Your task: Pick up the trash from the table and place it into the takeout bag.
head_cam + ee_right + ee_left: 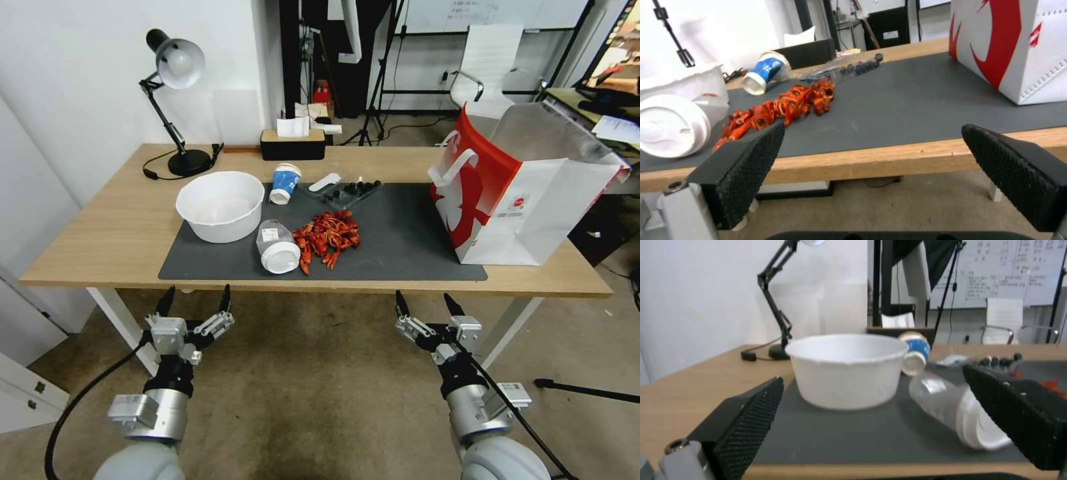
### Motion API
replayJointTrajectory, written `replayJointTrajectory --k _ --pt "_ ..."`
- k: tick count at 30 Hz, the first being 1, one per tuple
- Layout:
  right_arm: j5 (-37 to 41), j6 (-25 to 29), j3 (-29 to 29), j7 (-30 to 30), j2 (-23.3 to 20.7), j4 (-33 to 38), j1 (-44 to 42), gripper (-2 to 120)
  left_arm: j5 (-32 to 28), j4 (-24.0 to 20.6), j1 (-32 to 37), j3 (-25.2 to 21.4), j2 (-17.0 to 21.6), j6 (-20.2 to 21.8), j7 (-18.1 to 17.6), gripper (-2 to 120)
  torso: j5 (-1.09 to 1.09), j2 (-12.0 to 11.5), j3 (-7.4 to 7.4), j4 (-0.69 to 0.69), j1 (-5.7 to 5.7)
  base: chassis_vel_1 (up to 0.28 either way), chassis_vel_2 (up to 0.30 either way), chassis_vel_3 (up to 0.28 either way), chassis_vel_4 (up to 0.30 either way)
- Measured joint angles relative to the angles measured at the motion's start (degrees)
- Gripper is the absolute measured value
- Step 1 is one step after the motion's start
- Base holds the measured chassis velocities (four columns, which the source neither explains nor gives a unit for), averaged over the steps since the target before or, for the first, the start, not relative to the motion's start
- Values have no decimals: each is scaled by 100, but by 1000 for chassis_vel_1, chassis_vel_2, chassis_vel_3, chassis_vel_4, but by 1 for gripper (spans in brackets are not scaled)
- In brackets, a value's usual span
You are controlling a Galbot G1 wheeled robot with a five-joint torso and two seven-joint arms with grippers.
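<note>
Trash lies on the dark mat of the table (100, 253): a round white bowl (220, 205) (846, 370), a blue-and-white paper cup (285, 183) (764, 71) on its side, a white-lidded clear cup (277, 248) (951, 406) (673, 125) on its side, a heap of red-orange scraps (327, 239) (786, 105) and a clear tray (347, 192) with dark bits. The takeout bag (527, 200) (1018, 46) stands open at the mat's right end. My left gripper (198, 290) (872, 373) and right gripper (425, 295) (873, 126) are open and empty in front of the table's front edge, above the height of its top.
A black desk lamp (175, 100) stands at the back left and a black tissue box (292, 143) at the back middle. A white chair (490, 67), tripods and another desk (600, 107) stand behind the table. White table legs (117, 313) flank the floor in front.
</note>
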Motion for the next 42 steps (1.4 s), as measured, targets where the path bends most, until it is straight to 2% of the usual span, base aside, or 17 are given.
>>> replayJointTrajectory --k 2,4,6,7,8,10,11,13,14,16,17,23,30,42 --pt "-46 3 -6 -8 4 12 -28 100 -346 -47 -283 -108 256 176 -64 100 0 0 0 0 0 0 0 0 0" --pt "-56 4 -6 -9 5 14 -29 100 -553 -72 -391 -105 355 264 -109 100 -1 0 0 0 0 0 0 0 0" --pt "-70 4 -6 -11 -1 20 -26 100 -1606 -182 -768 41 711 532 -390 100 0 0 0 -1 0 0 0 0 0" --pt "-70 4 -6 -11 -1 20 -26 100 -1606 -182 -768 41 711 532 -390 100 0 0 0 -1 0 0 0 0 0" --pt "-76 3 -5 -11 -6 26 -25 100 -2192 -225 -943 103 882 655 -543 100 -2 0 0 0 0 0 0 0 0" --pt "-93 3 1 -9 -11 42 -27 100 -3766 -373 -1397 186 1307 949 -882 100 0 0 0 -1 0 0 0 0 0" --pt "-93 3 1 -9 -11 42 -27 100 -3766 -373 -1397 186 1307 949 -882 100 0 0 0 -1 0 0 0 0 0" --pt "-111 2 9 1 -6 43 -35 100 -5263 -544 -1838 194 1681 1191 -1191 100 3 0 0 -2 0 0 0 0 0" --pt "-111 2 9 1 -6 43 -35 100 -5263 -544 -1838 194 1681 1191 -1191 100 3 0 0 -2 0 0 0 0 0" --pt "-147 2 7 15 11 22 -35 100 -6365 -569 -2124 252 1936 1394 -1407 100 1 0 0 -1 0 0 0 0 0" --pt "-152 2 -2 20 16 15 -28 100 -6542 -530 -2176 293 1988 1450 -1434 100 2 0 0 -2 0 0 0 0 0" --pt "-143 -22 -102 41 -37 -57 127 100 -6804 -257 -2239 377 2002 1631 -1451 100 0 -1 1 3 0 0 0 0 0" --pt "-70 -67 -161 74 -174 -101 264 100 -6954 57 -2553 513 1897 1850 -1602 100 1 0 0 0 0 0 0 0 0" --pt "25 -100 -203 111 -286 -121 368 100 -6908 587 -2808 788 1823 1976 -1789 100 1 0 0 0 0 0 0 0 0"
